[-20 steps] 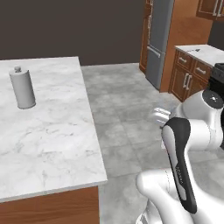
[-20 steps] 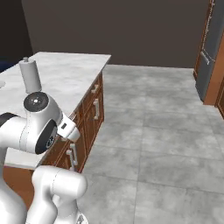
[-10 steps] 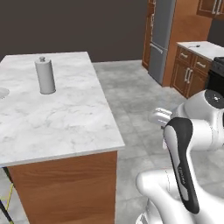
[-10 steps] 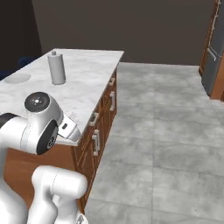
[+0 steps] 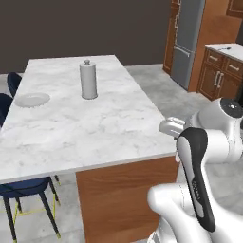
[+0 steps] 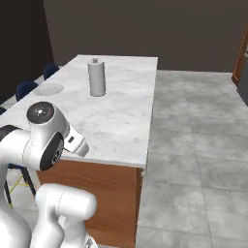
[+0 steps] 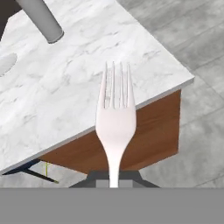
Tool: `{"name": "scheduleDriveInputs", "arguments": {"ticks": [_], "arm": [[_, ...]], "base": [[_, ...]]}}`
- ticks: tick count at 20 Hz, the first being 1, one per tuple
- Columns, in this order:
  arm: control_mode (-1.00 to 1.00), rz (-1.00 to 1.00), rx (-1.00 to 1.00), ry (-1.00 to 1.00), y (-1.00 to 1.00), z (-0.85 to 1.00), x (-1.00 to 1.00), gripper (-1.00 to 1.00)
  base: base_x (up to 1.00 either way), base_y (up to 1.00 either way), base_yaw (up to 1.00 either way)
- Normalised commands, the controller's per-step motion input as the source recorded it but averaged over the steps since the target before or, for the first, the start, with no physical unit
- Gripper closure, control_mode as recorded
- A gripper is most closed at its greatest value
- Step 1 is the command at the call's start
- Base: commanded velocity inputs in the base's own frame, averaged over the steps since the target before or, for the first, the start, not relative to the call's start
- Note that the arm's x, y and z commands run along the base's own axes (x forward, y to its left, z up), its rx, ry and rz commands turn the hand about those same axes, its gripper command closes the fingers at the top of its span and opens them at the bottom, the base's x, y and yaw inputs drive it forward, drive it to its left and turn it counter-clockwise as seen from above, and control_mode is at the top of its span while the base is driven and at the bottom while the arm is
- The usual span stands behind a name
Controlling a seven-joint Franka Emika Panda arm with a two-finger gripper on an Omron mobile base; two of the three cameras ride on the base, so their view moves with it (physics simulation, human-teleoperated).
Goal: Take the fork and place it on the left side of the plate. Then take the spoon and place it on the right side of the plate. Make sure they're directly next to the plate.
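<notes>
The pale fork [image 7: 115, 116] stands upright in the hand view, tines up, with my gripper [image 7: 114, 178] shut on the lower end of its handle. It hangs in the air off the near corner of the marble island [image 5: 95, 128]. The round grey-white plate [image 5: 32, 99] lies on the island's far left side, also seen as the plate [image 6: 48, 89] and, at the left edge of the hand view, the plate [image 7: 6, 64]. The spoon is out of view.
A tall grey canister [image 5: 88, 79] stands upright mid-island, right of the plate; it also shows as the canister [image 6: 97, 77]. Dark blue stools [image 5: 21, 187] line the island's left side. A steel fridge [image 5: 187, 42] and wooden cabinets [image 5: 223, 71] stand at the right, across open tiled floor [image 6: 193, 145].
Both base views have shifted: the base has driven, so the island now sits nearer the middle of the picture, and the plate and stools have come into view.
</notes>
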Motion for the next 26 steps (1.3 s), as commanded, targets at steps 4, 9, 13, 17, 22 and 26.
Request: {"name": "scheduleDriveInputs", "arguments": {"ticks": [4,9,13,17,22,26], "arm": [[1.00,0.00,0.00,0.00,0.00,0.00,0.00,1.00],[1.00,0.00,0.00,0.00,0.00,0.00,0.00,1.00],[1.00,0.00,0.00,0.00,0.00,0.00,0.00,1.00],[1.00,0.00,0.00,0.00,0.00,0.00,0.00,1.00],[1.00,0.00,0.00,0.00,0.00,0.00,0.00,1.00],[1.00,0.00,0.00,0.00,0.00,0.00,0.00,1.00]], "base": [[-0.06,1.00,-0.13],[-0.01,1.00,-0.17],[0.00,1.00,-0.22],[0.00,1.00,-0.25],[0.00,0.93,-0.27],[0.00,0.86,-0.31]]}}
